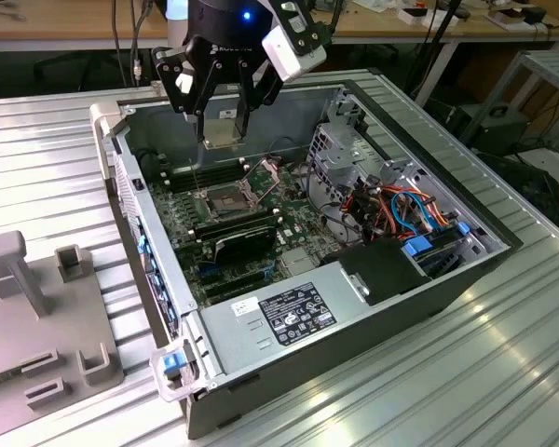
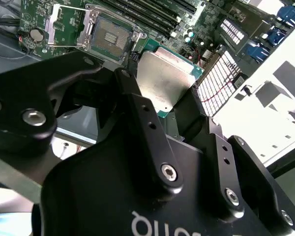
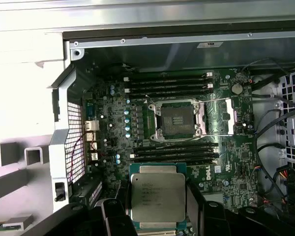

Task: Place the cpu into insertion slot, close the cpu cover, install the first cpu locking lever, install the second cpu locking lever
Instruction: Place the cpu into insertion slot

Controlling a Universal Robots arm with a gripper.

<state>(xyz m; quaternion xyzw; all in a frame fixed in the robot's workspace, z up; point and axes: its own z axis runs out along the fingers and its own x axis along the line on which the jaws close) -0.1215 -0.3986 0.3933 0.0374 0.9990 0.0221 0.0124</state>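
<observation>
Silver, green and black are ruling inside the dark grey computer case [image 1: 391,326].
The cpu [image 3: 157,199] is showing a silvery-grey top with a green border, and the gripper [image 1: 222,126] is showing black. The insertion slot [image 3: 177,119] is looking dark with a pale metal rim, the cpu cover [image 2: 52,24] is shining silvery, and the circuit board [image 3: 113,105] is showing green. The memory slots [image 3: 169,83] are looking black. The cables [image 1: 401,209] are showing orange, blue and red, and the table [image 1: 503,372] is showing silvery ribbed stripes.
</observation>
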